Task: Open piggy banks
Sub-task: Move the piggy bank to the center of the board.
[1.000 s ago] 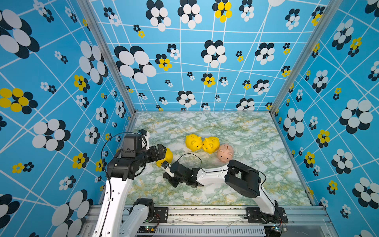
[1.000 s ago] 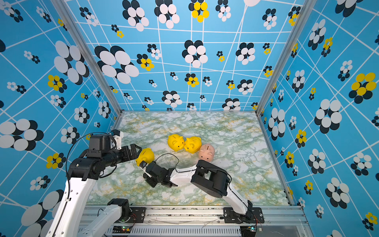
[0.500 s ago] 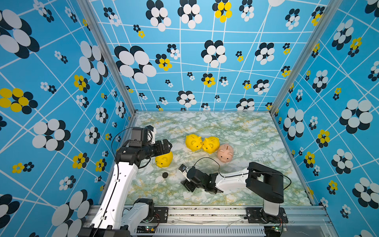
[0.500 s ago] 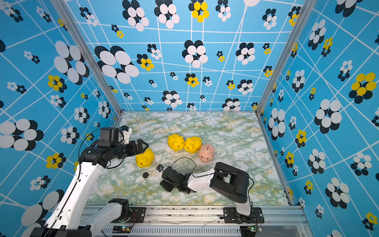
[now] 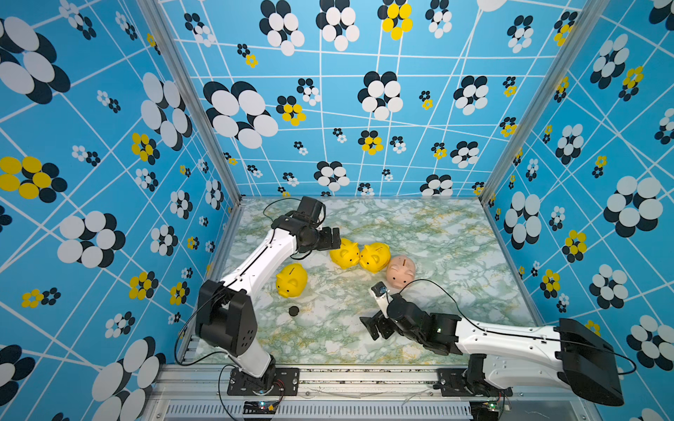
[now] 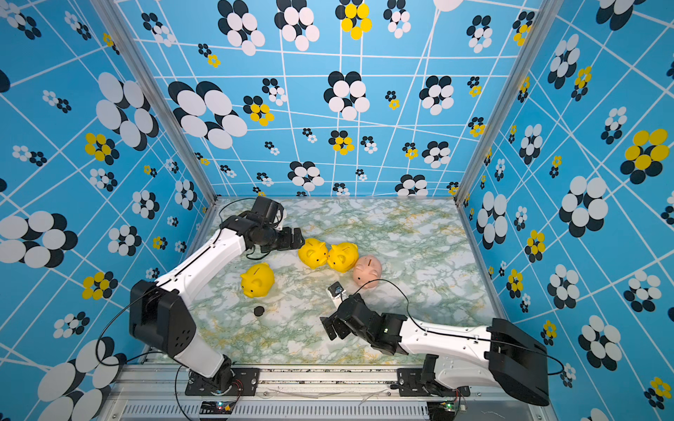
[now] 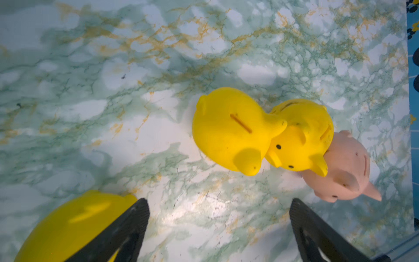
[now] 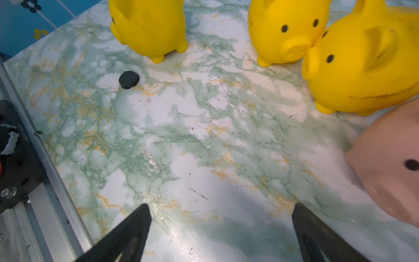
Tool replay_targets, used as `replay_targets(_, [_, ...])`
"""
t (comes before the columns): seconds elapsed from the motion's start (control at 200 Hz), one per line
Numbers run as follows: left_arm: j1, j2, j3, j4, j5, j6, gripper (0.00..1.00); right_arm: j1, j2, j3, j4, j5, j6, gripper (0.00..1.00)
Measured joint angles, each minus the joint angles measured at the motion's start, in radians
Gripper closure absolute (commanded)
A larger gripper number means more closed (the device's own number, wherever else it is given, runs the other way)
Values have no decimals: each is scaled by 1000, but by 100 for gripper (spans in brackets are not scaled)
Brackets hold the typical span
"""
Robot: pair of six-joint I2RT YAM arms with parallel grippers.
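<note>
Four piggy banks stand upright on the marble table. A lone yellow piggy bank [image 5: 291,280] [image 6: 257,280] is at the left. Two more yellow ones [image 5: 344,252] [image 5: 375,257] touch snout to snout mid-table, and the pink piggy bank [image 5: 400,271] [image 7: 349,172] stands next to them. My left gripper [image 5: 332,237] [image 7: 218,202] is open and empty, just left of the pair [image 7: 229,129]. My right gripper [image 5: 372,328] [image 8: 221,206] hangs open and empty over bare table near the front, with the pink bank [image 8: 390,163] beside it.
A loose black disc [image 5: 293,311] [image 8: 128,79] lies on the table in front of the lone yellow bank [image 8: 147,25]. An aluminium rail [image 5: 328,375] runs along the front edge. Patterned blue walls close in the left, back and right sides.
My left gripper moved away from the lone yellow bank and back to the yellow pair. My right gripper opened, left the black disc on the table and drew away to the right.
</note>
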Motion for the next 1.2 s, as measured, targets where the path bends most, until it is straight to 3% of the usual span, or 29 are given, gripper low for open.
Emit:
replay_targets(0.36, [-34,418,434,-73,-63,-24,3,-78,-327,-40,-302,43,107,0])
replay_targets(0.57, [-45,587,597,-185,-102,0,6,-106,-376,4,-465,95,140,0])
replay_targets(0.835, [-73,602,544,-219,-106,31,13,-125,-389,93,-566,132,143,0])
replay_targets(1.2, [-127,328,119,-156,-58,81,14,-126,-438,103,-591,138,137,0])
